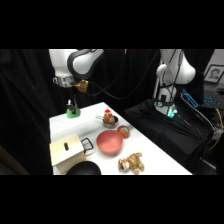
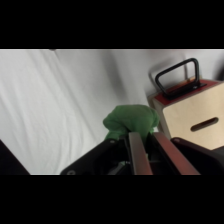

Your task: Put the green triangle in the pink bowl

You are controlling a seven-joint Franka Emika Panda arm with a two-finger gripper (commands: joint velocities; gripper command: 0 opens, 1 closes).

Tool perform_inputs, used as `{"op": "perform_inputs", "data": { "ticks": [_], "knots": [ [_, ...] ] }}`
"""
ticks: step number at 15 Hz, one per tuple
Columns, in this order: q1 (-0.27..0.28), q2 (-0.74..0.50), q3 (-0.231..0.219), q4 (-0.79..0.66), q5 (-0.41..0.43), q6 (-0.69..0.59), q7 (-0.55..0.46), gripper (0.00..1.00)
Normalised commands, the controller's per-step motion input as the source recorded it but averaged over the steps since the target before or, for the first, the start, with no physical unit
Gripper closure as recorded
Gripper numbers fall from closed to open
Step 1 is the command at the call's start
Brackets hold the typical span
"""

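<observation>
The black two-finger claw (image 1: 73, 107) sits closed on the small bright green wedge-shaped block (image 1: 73, 113) at the white bench's (image 1: 160, 156) far corner: the pickup step. Next, I judge, lift and carry to the wide salmon-pink bowl (image 1: 109, 142) mid-bench.

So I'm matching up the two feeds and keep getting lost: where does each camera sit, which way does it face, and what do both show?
Side view: stands beside the table, looking across and down; shows the arm, its base at upper right, and the gripper at the far corner.
Wrist view: rides the wrist, looking past the gripper at the tabletop; black linkage rises from the bottom edge.
Shared: the green triangle at the gripper, and the wooden box.
</observation>
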Motion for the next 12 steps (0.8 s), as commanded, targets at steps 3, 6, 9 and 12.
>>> {"op": "perform_inputs", "data": {
  "ticks": [3, 6, 9, 12],
  "knots": [
    [0.12, -0.6, 0.013, -0.74, -0.096, 0.14, -0.1, 0.95],
    [0.121, -0.55, 0.029, -0.7, -0.14, 0.21, -0.06, 0.95],
    [0.122, -0.5, 0.052, -0.67, -0.171, 0.28, -0.03, 0.95],
    [0.109, -0.43, 0.068, -0.59, -0.163, 0.29, 0.0, 0.95]
  ]
}}
